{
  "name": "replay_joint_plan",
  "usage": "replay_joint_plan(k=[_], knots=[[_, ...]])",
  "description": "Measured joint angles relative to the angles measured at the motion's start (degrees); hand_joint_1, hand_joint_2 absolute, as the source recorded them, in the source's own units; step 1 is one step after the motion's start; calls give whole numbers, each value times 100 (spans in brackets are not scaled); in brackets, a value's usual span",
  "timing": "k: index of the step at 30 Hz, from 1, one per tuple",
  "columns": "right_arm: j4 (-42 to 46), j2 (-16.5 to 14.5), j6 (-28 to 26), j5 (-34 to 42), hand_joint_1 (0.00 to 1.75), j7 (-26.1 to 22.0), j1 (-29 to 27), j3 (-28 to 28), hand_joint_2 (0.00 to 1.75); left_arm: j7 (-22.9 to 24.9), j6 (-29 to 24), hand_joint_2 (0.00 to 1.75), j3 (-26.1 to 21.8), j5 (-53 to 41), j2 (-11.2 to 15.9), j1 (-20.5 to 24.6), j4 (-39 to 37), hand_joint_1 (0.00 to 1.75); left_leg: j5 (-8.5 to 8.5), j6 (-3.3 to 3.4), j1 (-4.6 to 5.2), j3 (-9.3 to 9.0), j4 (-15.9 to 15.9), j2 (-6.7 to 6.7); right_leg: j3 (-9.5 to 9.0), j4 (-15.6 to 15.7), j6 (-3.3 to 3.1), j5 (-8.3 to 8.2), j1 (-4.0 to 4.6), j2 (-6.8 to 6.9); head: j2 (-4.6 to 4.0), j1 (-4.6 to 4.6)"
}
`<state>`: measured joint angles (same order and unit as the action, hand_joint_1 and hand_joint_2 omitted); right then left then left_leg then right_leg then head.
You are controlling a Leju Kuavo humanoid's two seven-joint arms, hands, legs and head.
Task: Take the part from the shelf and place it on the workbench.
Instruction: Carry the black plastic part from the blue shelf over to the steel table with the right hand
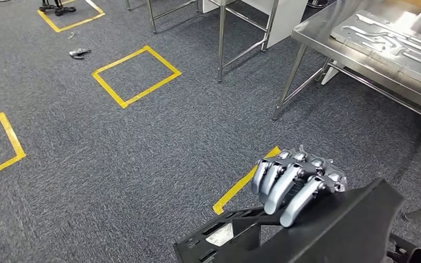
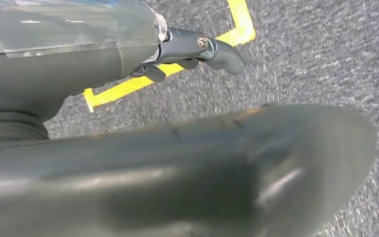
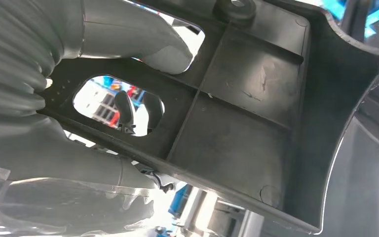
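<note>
The part (image 1: 329, 233) is a black moulded plastic panel with ribs and cut-out holes, low at the right of the head view. My right hand (image 1: 296, 183) grips its upper edge, fingers (image 1: 279, 189) curled over the near face. From the right wrist, the part's ribbed inner side (image 3: 246, 113) shows, with my right hand (image 3: 54, 89) gripping its edge. The steel workbench (image 1: 323, 33) stands ahead at the upper right. My left hand (image 2: 197, 47) hangs above the carpet with nothing in its fingers.
A silver moulded plate (image 1: 394, 38) lies on the workbench. A second steel table frame (image 1: 222, 38) stands further back. Yellow tape squares (image 1: 136, 75) mark the grey carpet, and a small dark object (image 1: 79, 53) lies on the floor far left.
</note>
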<state>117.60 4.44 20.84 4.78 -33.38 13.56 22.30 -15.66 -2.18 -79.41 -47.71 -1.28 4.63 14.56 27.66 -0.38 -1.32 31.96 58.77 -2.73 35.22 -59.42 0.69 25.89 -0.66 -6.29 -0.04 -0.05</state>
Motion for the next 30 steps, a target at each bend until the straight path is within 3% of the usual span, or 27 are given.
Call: replay_joint_plan(k=[2,4,6,7,8,10,12,15,17,19,20,21,22,24,26,28,30], knots=[[-8,-10,-7,-8,127,34,24,1,175,25,3,0,15,-65,-48,14,-4,0,-32,78,-11,-13,-48,127,137,-288,54,187,8,227,0,27],[-36,-22,-24,-27,127,30,32,-1,175,47,-3,0,36,-107,-73,-4,-4,0,-32,122,5,-16,-60,267,464,-971,92,537,4,495,-1,53],[-81,-31,-45,-51,127,25,17,-5,175,57,-23,0,50,-104,-84,-27,-4,0,-20,138,19,-17,-58,418,710,-1475,114,685,-13,565,-1,53],[-105,-32,-55,-64,127,22,13,-9,175,60,-39,0,53,-92,-87,-29,-4,0,-13,138,21,-21,-57,488,690,-1443,115,608,-17,586,-1,52],[-123,-33,-68,-78,127,18,10,-15,175,61,-54,0,53,-73,-90,-25,-4,0,-4,132,23,-31,-57,552,559,-1200,105,448,-15,625,0,53],[-142,-35,-96,-97,127,12,11,-37,175,66,-74,0,51,-44,-97,-17,-4,0,23,96,40,-64,-53,656,142,-428,49,125,29,850,0,53],[-155,-44,-122,-107,127,16,13,-63,175,122,-99,0,56,-88,-103,-22,-4,0,53,43,67,-92,-54,746,-83,19,-18,21,89,1013,-1,49],[-203,-56,-167,-113,127,27,0,-101,175,201,-188,0,96,-157,-103,-14,-4,0,92,-43,79,-151,-75,861,-96,103,-95,9,92,867,-1,45],[-239,-65,-203,-113,127,23,4,-123,175,180,-226,0,107,-123,-100,-5,-4,0,258,-90,66,-84,138,651,-128,167,-158,-27,46,755,0,42],[-281,-77,-225,-112,127,22,8,-129,175,158,-232,0,107,-96,-96,-19,-4,0,609,-110,49,235,809,382,-132,182,-197,-40,29,640,0,37],[-311,-80,-237,-107,127,26,13,-133,175,141,-218,0,107,-91,-91,-33,-4,0,757,-119,46,428,1193,334,-127,178,-206,-40,31,572,0,34],[-352,-81,-250,-94,127,36,33,-142,175,122,-193,0,107,-94,-87,-46,-4,0,815,-128,45,571,1458,317,-125,171,-207,-39,31,496,0,34],[-407,-81,-266,-68,127,61,84,-158,175,104,-163,0,107,-104,-83,-52,-4,0,750,-134,41,619,1510,310,-124,159,-206,-38,28,418,0,33],[-535,-81,-291,-1,127,117,245,-212,175,90,-123,0,108,-136,-80,-44,-4,0,337,-139,18,417,973,251,-123,119,-185,-25,14,266,0,34],[-648,-82,-303,45,127,140,399,-268,175,94,-109,0,111,-164,-80,-31,-4,0,48,-129,-19,134,296,4,-89,54,-129,-2,13,133,0,37],[-733,-84,-302,74,127,135,473,-297,175,110,-90,0,121,-205,-81,-38,-4,0,26,-89,-24,43,62,-149,-30,23,-52,-13,8,20,0,39],[-798,-85,-299,103,127,120,489,-326,175,125,-75,0,144,-254,-87,-45,-4,0,-1,-13,-16,34,25,-43,4,28,20,-34,-14,-47,0,38]])
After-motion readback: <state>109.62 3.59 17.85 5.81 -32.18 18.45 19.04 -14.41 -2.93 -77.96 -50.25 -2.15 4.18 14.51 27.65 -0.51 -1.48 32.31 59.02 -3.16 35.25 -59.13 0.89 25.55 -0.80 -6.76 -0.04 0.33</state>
